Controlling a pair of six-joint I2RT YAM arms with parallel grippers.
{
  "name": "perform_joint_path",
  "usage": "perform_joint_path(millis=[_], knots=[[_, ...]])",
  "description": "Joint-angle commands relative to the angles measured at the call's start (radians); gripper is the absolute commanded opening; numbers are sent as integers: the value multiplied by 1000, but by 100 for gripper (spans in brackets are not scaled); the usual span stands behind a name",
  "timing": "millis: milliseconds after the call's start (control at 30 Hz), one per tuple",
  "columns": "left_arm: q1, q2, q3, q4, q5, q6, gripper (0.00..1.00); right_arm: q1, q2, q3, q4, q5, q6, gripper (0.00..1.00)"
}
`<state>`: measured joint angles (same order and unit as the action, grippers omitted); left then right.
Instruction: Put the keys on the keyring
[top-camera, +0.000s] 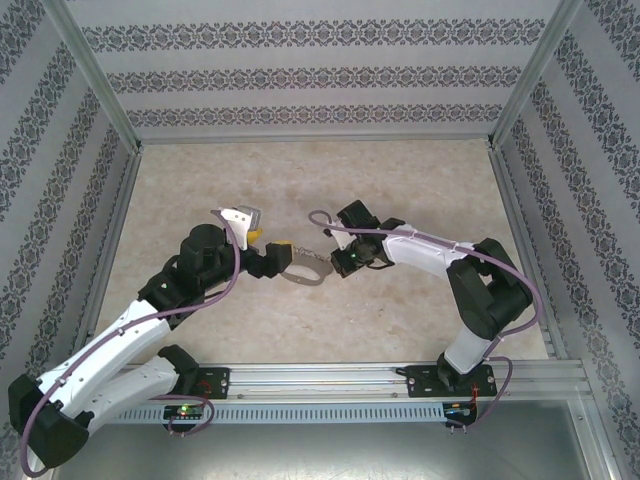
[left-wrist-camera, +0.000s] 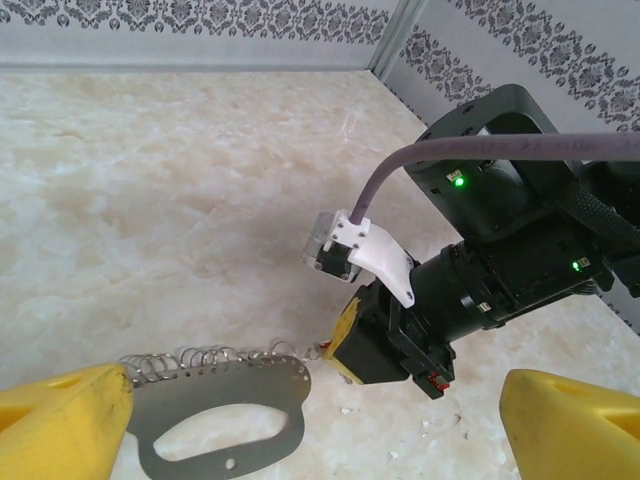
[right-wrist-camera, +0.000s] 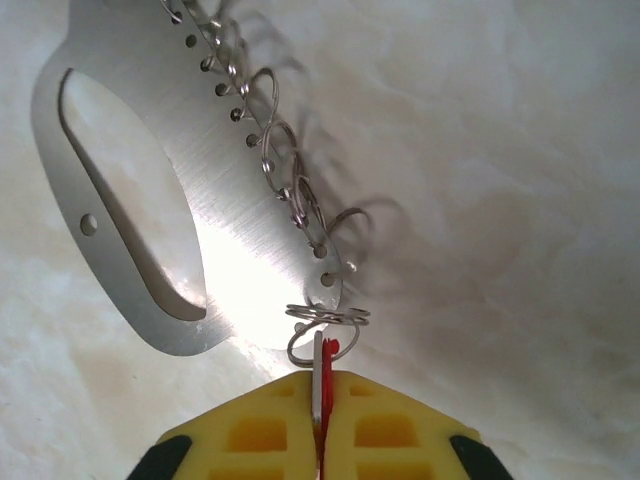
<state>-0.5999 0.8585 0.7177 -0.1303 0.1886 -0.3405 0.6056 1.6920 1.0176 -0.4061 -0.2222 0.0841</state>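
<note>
**Left gripper** (left-wrist-camera: 315, 425): released. In the left wrist view its yellow fingers (left-wrist-camera: 60, 425) stand wide apart at the lower corners, and nothing is clamped between them. The left finger overlaps one end of the keyring (left-wrist-camera: 225, 410) in the view; whether they touch cannot be determined from this angle.

**Keyring:** a flat grey metal plate with an oblong slot. It lies on the pale marbled table (left-wrist-camera: 150, 200) between the two grippers. A row of small wire rings (right-wrist-camera: 285, 160) hangs from holes along one long edge.

**Right gripper** (right-wrist-camera: 320, 405): clenched. In the right wrist view its yellow pads (right-wrist-camera: 250, 430) press together on the key (right-wrist-camera: 318, 365), a thin metal blade with a red part beside it, held edge-on at the tips.

**Key position:** at the end of the plate nearest the right gripper, touching the last wire ring (right-wrist-camera: 325, 318). The blade appears to enter that ring's coil, but the close view does not confirm it is threaded.
</note>
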Motion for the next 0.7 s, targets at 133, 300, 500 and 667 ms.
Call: perform_joint_path(millis=[133, 300, 500, 667], knots=[[4, 1, 50, -73, -47, 56, 100, -15, -139, -49, 45, 126, 5, 49], [9, 2, 81, -149, -136, 94, 100, -18, -313, -90, 33, 219, -34, 98], [74, 40, 61, -206, -354, 79, 100, -65, -615, -238, 124, 278, -88, 98], [180, 48, -65, 9, -416, 97, 100, -232, -897, -464, 290, 326, -101, 98]])
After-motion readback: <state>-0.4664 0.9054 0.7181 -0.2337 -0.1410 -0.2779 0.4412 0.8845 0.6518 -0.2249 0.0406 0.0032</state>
